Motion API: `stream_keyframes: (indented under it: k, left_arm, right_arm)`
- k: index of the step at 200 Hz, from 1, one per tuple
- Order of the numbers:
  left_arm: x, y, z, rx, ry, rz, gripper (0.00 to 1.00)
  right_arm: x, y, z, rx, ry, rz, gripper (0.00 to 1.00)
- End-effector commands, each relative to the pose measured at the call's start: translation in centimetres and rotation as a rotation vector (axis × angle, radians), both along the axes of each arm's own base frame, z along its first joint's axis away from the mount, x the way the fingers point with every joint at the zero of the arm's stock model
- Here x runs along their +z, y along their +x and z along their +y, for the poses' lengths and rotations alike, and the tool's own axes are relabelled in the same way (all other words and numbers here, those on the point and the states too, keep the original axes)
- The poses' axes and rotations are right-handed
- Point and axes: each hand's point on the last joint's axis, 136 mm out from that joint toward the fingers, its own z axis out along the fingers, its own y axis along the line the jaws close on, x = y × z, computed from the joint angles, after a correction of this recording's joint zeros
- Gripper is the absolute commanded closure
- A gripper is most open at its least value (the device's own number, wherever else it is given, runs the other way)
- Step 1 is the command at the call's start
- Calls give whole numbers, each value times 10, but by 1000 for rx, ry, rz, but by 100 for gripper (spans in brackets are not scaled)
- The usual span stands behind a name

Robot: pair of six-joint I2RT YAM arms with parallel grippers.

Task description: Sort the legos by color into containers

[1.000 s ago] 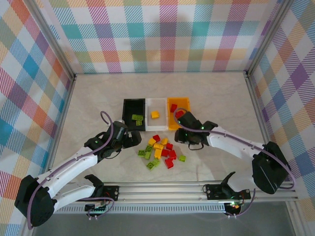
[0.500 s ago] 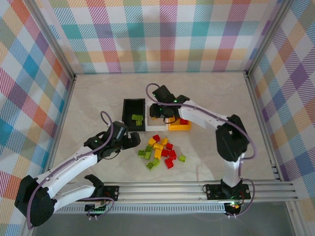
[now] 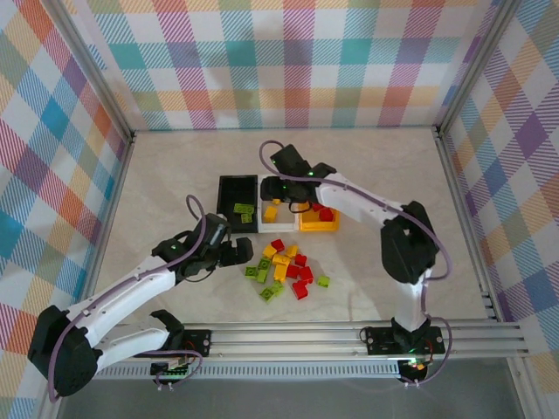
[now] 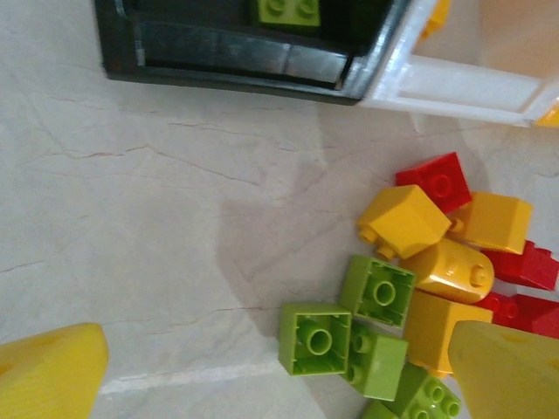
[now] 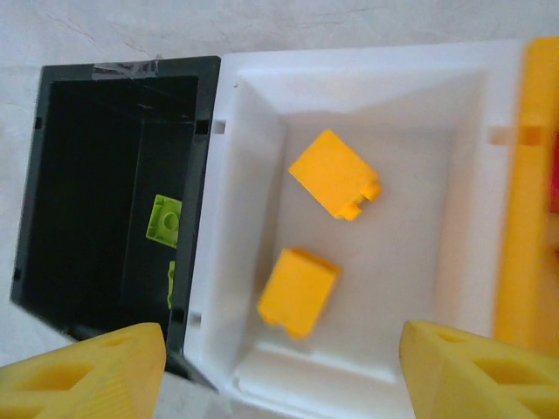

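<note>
Plaid-patterned walls (image 3: 279, 61) close in a pale marbled table (image 3: 175, 166). The right arm (image 3: 367, 205) reaches across to the far row of containers, and its gripper (image 5: 284, 371) hangs above the white bin (image 5: 244, 175), fingers spread wide with nothing between them. The left arm (image 3: 131, 288) stretches toward the middle, its gripper (image 4: 275, 375) also wide and empty, low over the table just left of the loose pile of legos (image 3: 284, 269).

The black bin (image 5: 105, 74), the white bin and the orange-yellow bin (image 5: 524, 218) stand side by side, touching. Lime bricks (image 5: 162, 218) lie in the black one, two yellow bricks (image 5: 334, 175) in the white, red bricks (image 3: 325, 213) in the orange-yellow.
</note>
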Motion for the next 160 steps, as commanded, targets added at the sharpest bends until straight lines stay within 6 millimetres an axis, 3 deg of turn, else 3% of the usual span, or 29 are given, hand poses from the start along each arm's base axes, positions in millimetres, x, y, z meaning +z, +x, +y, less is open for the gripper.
stream_keyframes:
  k: [1, 54, 90, 130, 160]
  left_arm:
    - [7, 0, -20, -82, 14, -9, 0]
    - [-9, 20, -61, -184, 137, -24, 2]
    - [-28, 38, -78, -223, 218, -16, 12]
    - [-52, 46, -84, -245, 277, 25, 16]
    - [-63, 46, -67, -194, 354, 48, 23]
  right_arm:
    - [38, -10, -18, -33, 65, -76, 28]
    - [31, -50, -73, -105, 90, -67, 26]
    - [28, -65, -106, -165, 101, -70, 25]
    - [34, -72, -125, -196, 116, -86, 25]
    - [40, -72, -131, -208, 124, -107, 25]
